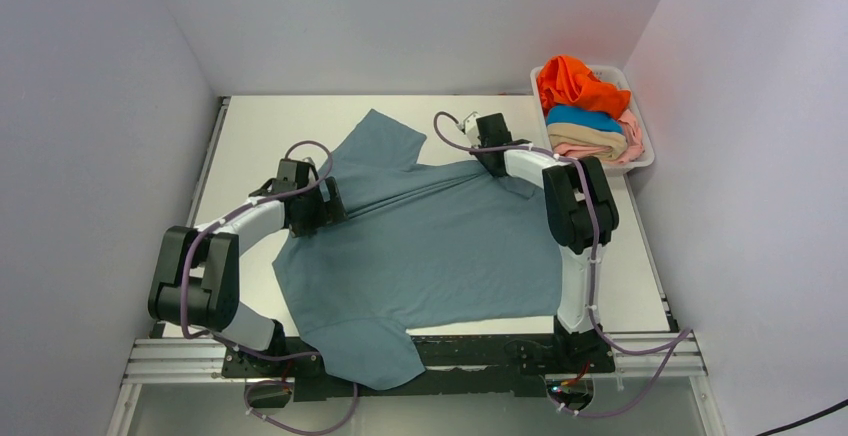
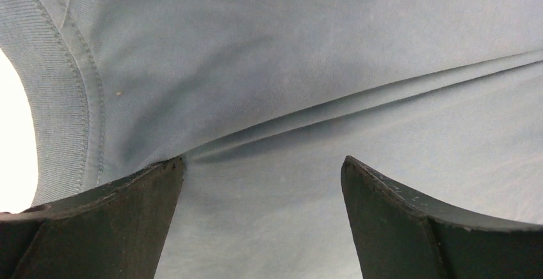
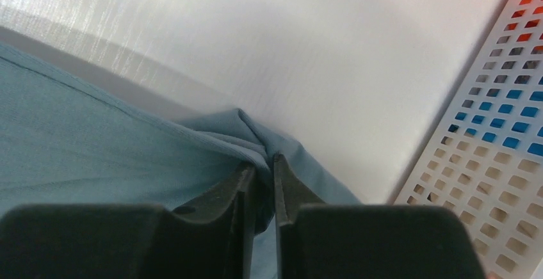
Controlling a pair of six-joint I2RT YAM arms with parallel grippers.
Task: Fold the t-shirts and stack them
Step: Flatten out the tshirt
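Note:
The dusty grey-blue t-shirt (image 1: 430, 251) lies spread on the table, one sleeve toward the far side, one hanging over the near edge. My left gripper (image 1: 322, 206) is open, its fingers (image 2: 115, 221) pressed down on the cloth (image 2: 288, 68) beside the ribbed collar. My right gripper (image 1: 492, 156) is shut on a bunched corner of the same shirt (image 3: 256, 141) at its far right edge. The orange (image 1: 575, 84), bright blue (image 1: 582, 116), tan (image 1: 590, 136) and pale pink (image 1: 600, 151) t-shirts lie piled in the basket.
The white perforated plastic basket (image 1: 640, 161) stands at the far right corner; its wall (image 3: 493, 164) is close to my right gripper. Grey walls enclose the table on three sides. A metal rail (image 1: 450, 351) runs along the near edge.

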